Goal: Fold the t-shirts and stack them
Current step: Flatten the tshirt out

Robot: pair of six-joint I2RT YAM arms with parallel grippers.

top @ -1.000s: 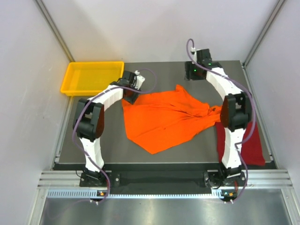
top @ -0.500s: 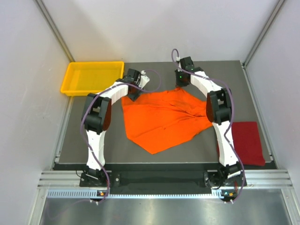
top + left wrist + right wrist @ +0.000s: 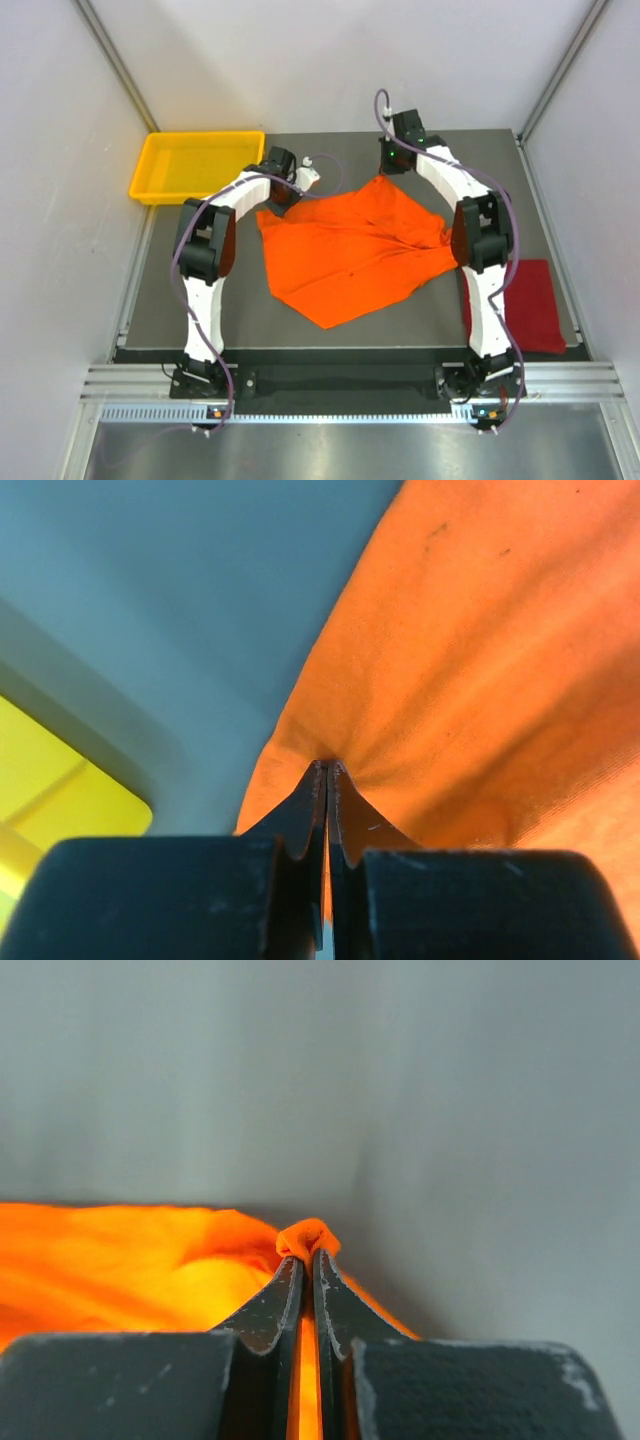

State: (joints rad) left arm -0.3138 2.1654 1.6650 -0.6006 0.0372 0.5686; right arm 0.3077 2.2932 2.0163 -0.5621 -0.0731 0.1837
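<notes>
Top external view: both arms reach forward over the table [image 3: 200,300], upper links raised and forearms angled inward toward the far edge of the orange t-shirt [image 3: 350,250], which lies spread across the middle. The left gripper [image 3: 327,770] is pinched tight on the shirt's far-left corner, near the yellow tray [image 3: 195,165]. The right gripper [image 3: 307,1255] is clamped on the shirt's far peak, with a small nub of cloth between its jaws. The dark red t-shirt [image 3: 540,300] lies flat at the near right, partly behind the right arm.
</notes>
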